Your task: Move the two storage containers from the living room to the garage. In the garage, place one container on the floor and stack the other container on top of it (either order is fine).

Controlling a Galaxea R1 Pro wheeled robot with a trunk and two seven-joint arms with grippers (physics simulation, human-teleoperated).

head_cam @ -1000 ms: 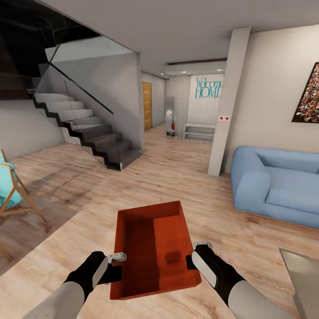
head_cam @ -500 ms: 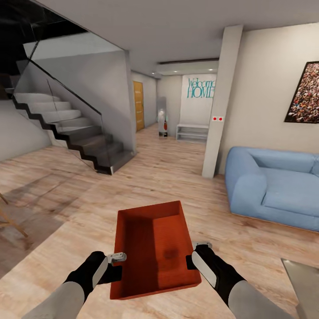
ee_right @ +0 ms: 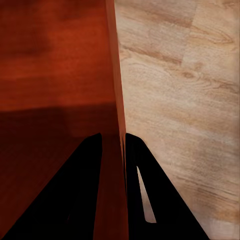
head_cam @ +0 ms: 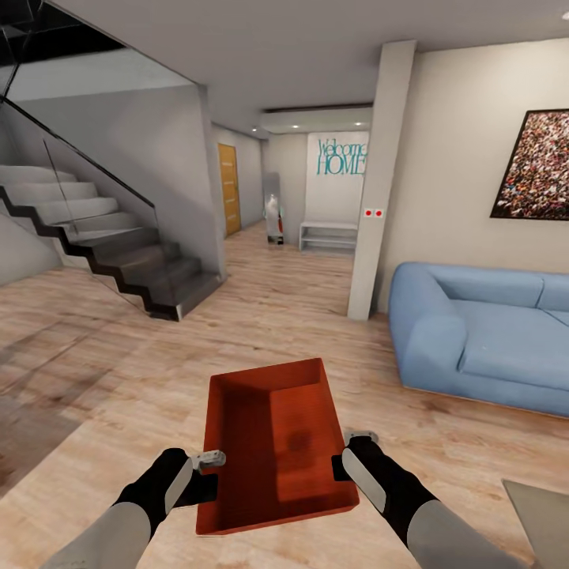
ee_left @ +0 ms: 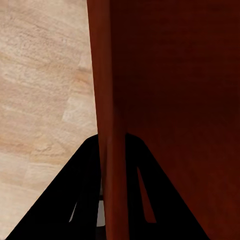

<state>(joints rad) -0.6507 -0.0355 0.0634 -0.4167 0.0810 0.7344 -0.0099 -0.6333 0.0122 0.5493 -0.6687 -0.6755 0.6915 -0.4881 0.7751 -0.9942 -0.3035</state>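
An orange-red storage container (head_cam: 276, 442) hangs level in front of me above the living room's light wood planks (head_cam: 118, 379). My left gripper (head_cam: 207, 458) is shut on its left wall and my right gripper (head_cam: 348, 441) on its right wall. In the left wrist view the red wall (ee_left: 107, 100) runs between the two black fingers (ee_left: 82, 195). The right wrist view has the other wall (ee_right: 114, 75) clamped between its fingers (ee_right: 82, 190). The bin is empty inside. The garage is out of view.
A blue sofa (head_cam: 482, 332) stands at the right and a white pillar (head_cam: 379, 182) beside it. A dark staircase with a glass rail (head_cam: 103, 253) is at the left. Between them a hallway leads to a wooden door (head_cam: 227, 190) and a white bench (head_cam: 328, 235). A grey slab (head_cam: 545, 514) sits at the near right.
The whole view has swung to the right: stairs, pillar and sofa sit further left in the picture, and the turquoise chair has left it. Container and both grips are unchanged.
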